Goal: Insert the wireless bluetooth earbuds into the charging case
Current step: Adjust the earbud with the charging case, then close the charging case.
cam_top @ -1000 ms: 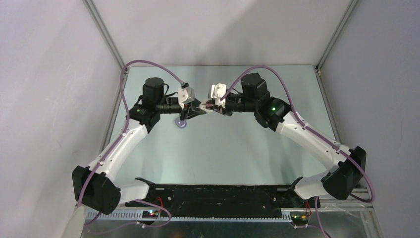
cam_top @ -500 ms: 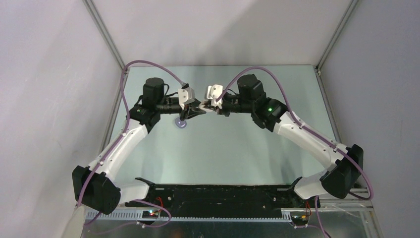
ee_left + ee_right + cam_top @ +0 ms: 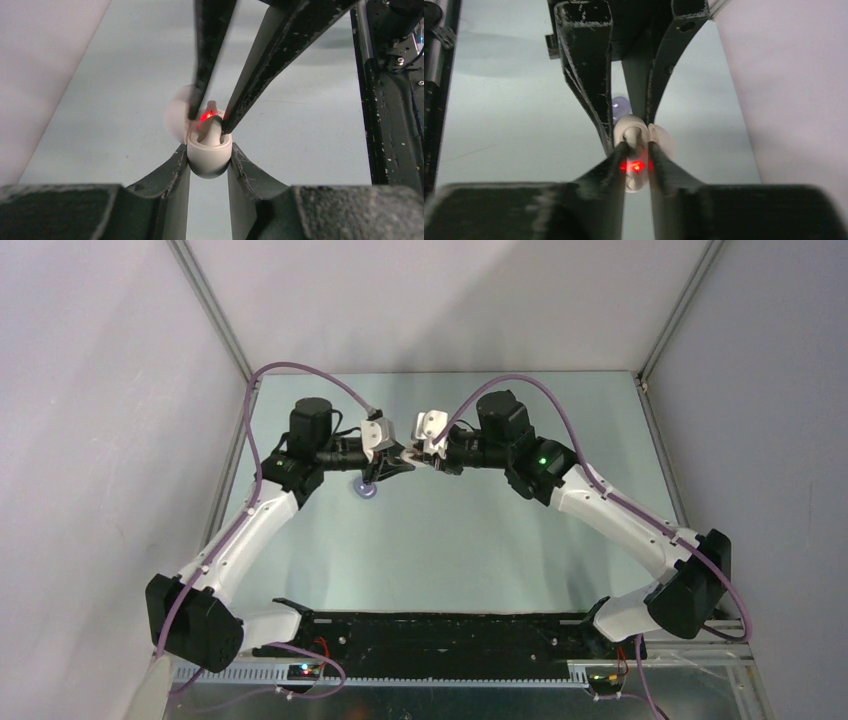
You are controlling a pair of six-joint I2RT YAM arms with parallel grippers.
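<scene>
Landmark for all positions: the glossy white oval charging case (image 3: 209, 161). It was held in the air over the far middle of the pale grey-green table (image 3: 480, 530), where the two arms' fingertips were nose to nose.

Left gripper (image 3: 209, 150): clamped on the case, one black finger pressed to each flank of its rounded lower body. The case mouth faced the right arm. The white hinged lid (image 3: 175, 120) stood open, swung out to one side of the case. It was blurred in the left wrist view and clearer in the right wrist view as a pale round lobe beside the case.

A red light (image 3: 206, 116) glowed inside the case mouth.

Right gripper (image 3: 637, 152): fingers drawn nearly together, tips at the case mouth, straddling the red glow. Whether an earbud was pinched between the tips, and how deep any earbud sat in the case, could not be told. The red glow lit the inner faces of both right fingertips.

A round lilac-grey disc (image 3: 364, 490) lay on the table below the case, toward the left arm's side and apart from the case. In the right wrist view it showed just beyond the case, between the left gripper's fingers.
</scene>
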